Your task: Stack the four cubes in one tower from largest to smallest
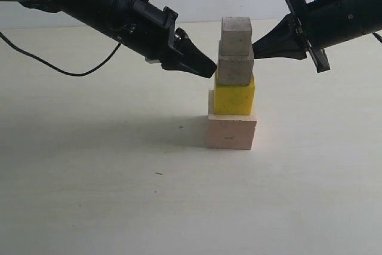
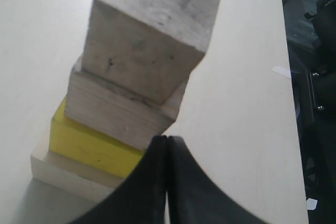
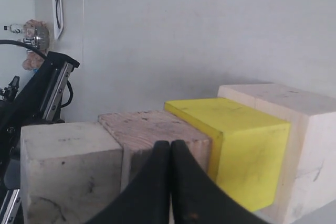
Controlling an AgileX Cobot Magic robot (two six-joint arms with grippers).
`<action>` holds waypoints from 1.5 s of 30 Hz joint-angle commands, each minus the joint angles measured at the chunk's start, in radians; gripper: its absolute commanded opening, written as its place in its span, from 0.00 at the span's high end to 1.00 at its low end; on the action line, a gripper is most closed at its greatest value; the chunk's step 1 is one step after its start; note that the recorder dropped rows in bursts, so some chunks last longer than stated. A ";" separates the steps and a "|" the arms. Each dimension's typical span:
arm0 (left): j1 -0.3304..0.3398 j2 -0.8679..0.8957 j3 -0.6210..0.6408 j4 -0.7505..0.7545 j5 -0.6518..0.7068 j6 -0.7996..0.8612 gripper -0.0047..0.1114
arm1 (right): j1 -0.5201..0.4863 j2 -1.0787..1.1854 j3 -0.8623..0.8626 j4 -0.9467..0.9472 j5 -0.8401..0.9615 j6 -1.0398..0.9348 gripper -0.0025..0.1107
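Four blocks high, the tower (image 1: pixel 235 58) looks complete, so the step in hand is, I judge, a last squaring-up or a clean retreat. Either is best done slowly. Any push should be light, level and met from the opposite side, because the upper blocks sit a little askew on each other and would probably slide or topple under a one-sided shove. The left pincer (image 1: pixel 210 68) has its jaws pressed together into one point, holding nothing. At that point, touching or just off it (I cannot tell which), is the side of the smaller tan cube (image 1: pixel 235 71), with the yellow cube (image 1: pixel 234 100) just below the tip. The right pincer (image 1: pixel 256 49) is likewise pressed together and empty. Its tip sits at the opposite face, about at the seam where the smallest tan cube (image 1: pixel 236 31) rests on the smaller one. Farther below both tips the large pale cube (image 1: pixel 231 131) lies flat on the table (image 1: pixel 89 177), carrying the rest. If backing off, each tip should draw straight away from the stack, not sweep along it.
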 commanded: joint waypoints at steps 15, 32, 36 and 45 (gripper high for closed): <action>0.009 -0.005 0.003 -0.015 0.012 0.004 0.96 | -0.002 -0.001 0.004 -0.045 -0.024 -0.007 0.98; 0.124 -0.019 0.080 -0.009 0.038 -0.018 0.96 | -0.072 -0.039 0.213 -0.155 -0.166 0.094 0.98; 0.124 -0.021 0.139 -0.018 0.020 -0.003 0.96 | -0.069 -0.039 0.273 -0.114 -0.178 0.070 0.98; 0.124 -0.075 0.225 -0.035 0.025 0.005 0.96 | -0.069 -0.035 0.315 -0.082 -0.174 0.045 0.98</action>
